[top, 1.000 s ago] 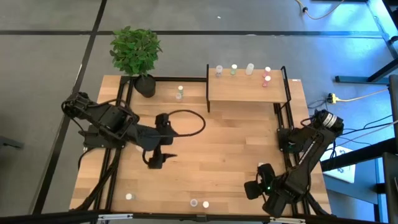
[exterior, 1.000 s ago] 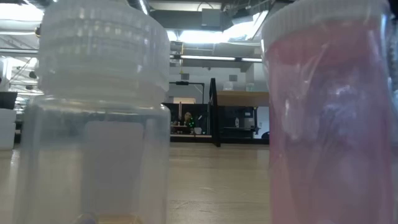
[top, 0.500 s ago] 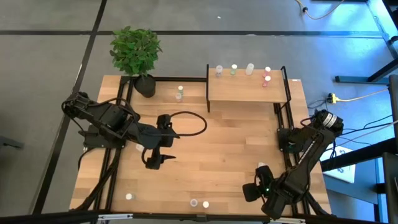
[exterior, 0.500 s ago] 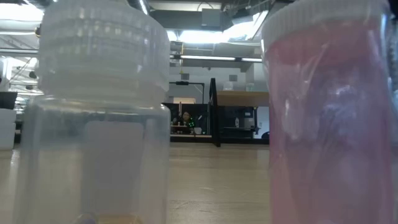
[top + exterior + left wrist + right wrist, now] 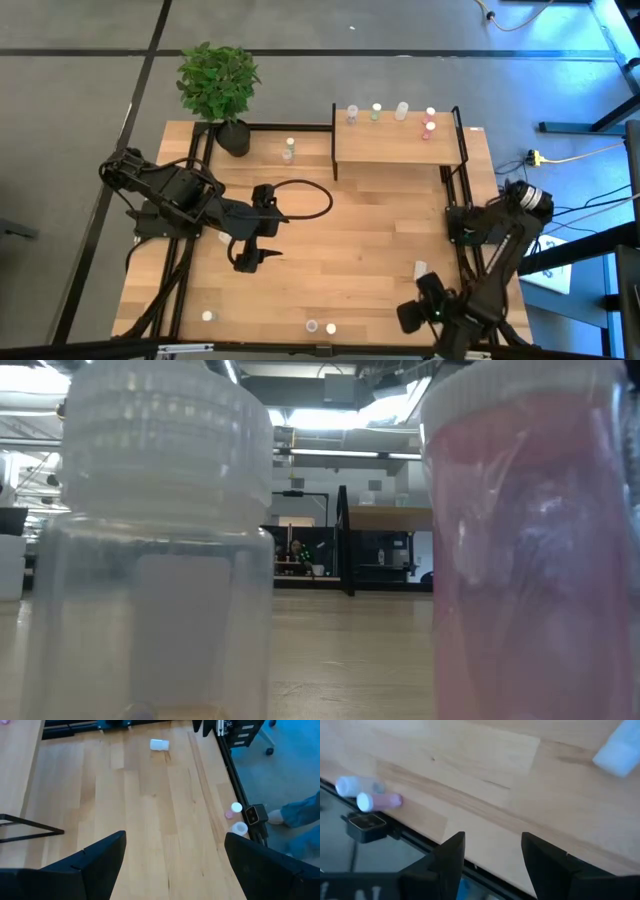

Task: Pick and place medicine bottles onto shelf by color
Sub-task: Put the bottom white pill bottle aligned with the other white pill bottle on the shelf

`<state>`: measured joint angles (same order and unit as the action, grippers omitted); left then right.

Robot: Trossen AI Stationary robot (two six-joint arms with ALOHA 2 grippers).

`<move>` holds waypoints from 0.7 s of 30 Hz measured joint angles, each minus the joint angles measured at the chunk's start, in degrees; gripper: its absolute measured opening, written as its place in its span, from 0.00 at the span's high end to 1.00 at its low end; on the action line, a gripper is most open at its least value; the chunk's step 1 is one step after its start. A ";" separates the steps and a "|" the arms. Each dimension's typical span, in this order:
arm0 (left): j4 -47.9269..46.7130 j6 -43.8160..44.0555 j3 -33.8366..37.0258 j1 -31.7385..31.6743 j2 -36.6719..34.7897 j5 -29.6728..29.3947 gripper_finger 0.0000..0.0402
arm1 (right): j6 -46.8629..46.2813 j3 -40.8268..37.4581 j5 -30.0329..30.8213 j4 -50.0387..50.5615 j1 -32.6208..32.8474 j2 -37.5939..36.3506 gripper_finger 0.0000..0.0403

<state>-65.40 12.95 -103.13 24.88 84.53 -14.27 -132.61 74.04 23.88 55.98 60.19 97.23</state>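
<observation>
1. The left gripper (image 5: 262, 253) hovers over mid-table, its dark fingers spread and empty.
2. Small translucent cylindrical bottles (image 5: 377, 111) stand on the light-wood shelf (image 5: 395, 148).
3. The right gripper (image 5: 492, 857) is parted and empty at the table's (image 5: 350, 250) near edge, beside a toppled bottle (image 5: 420, 270).

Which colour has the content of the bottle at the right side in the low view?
Pink, under a white cap; the bottle shows best in the low view.

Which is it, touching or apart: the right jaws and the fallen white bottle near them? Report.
Apart. The right wrist view shows bare tabletop between the open right jaws and the white bottle.
</observation>
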 joint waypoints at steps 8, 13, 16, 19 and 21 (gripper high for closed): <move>0.17 -0.02 0.00 0.00 0.00 -0.01 0.17 | -6.87 -0.01 4.30 0.78 2.21 6.91 0.51; 0.34 -0.01 0.00 0.00 0.00 -0.01 0.17 | -7.92 -0.04 0.93 0.64 -0.71 9.51 0.51; 0.33 0.01 0.00 0.02 0.00 -0.01 0.17 | -8.01 -0.04 0.26 0.41 -2.14 9.50 0.51; 0.34 0.02 0.00 0.00 0.00 -0.03 0.17 | -8.72 -0.04 1.74 0.56 -3.15 9.05 0.51; 0.34 0.00 0.00 0.00 0.00 -0.01 0.17 | -10.34 -0.04 3.39 0.57 -3.72 8.81 0.51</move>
<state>-65.06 12.95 -103.13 24.89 84.53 -14.28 -142.95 74.00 27.28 56.55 56.47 106.04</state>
